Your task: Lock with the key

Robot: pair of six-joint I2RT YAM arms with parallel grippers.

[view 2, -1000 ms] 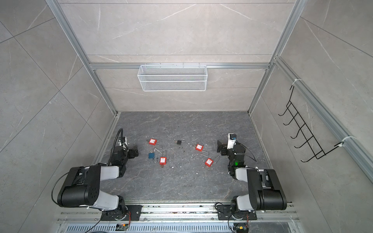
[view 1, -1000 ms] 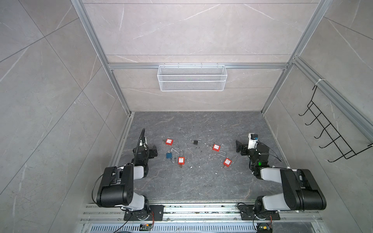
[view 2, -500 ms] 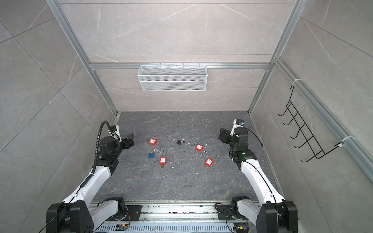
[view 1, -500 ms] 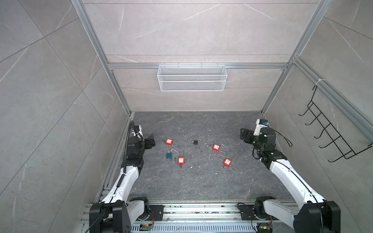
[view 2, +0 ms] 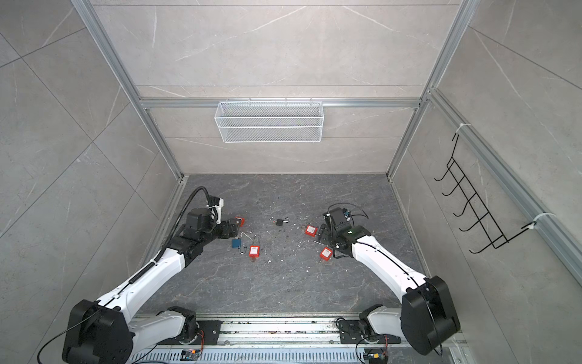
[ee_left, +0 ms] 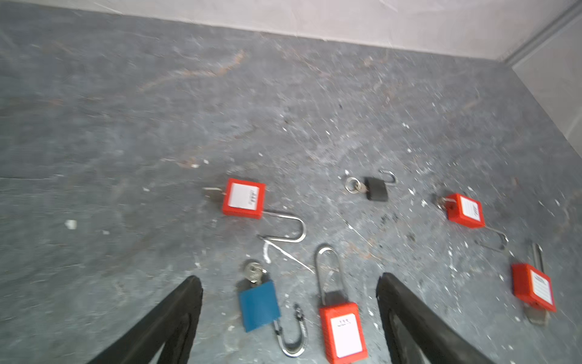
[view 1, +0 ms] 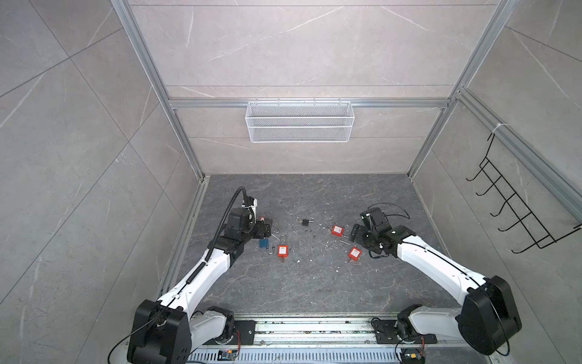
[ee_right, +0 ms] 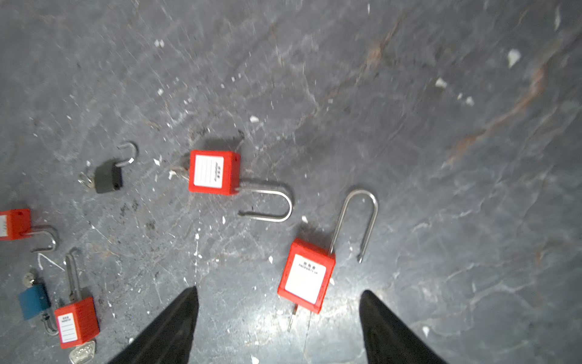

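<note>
Both arms hang low over the dark floor (view 1: 315,283) holding nothing; the left gripper (ee_left: 288,279) stands spread wide, and just ahead of it, between its fingertips (ee_left: 189,293), lie the blue padlock (ee_left: 259,305), its key (ee_left: 253,272) seated in the body and its shackle swung open, and a red padlock (ee_left: 345,331) just beside it; the right gripper (ee_right: 278,291) is likewise spread and empty, with a second red padlock (ee_right: 305,275) lying just ahead between its fingers (ee_right: 185,302), shackle (ee_right: 359,217) open and what looks like a key blade (ee_right: 292,318) poking from the body toward the gripper. The step in hand looks like the approach to a grasp; done well, I judge, one gripper comes down square across a lock body's narrow sides to pin it, leaving the shackle end free to be pressed home and the key bow free for the other gripper to turn; the fingers should straddle one lock only, which is tight under the left gripper. Farther ahead of the left gripper sit another red padlock (ee_left: 244,198) and a small black padlock (ee_left: 376,188), well apart; beyond them the floor runs bare to the back wall (ee_left: 346,15), so forward reach has room; the side rail (view 1: 184,242) lies near the left arm's outer side, so swinging outward there is the cramped direction.
</note>
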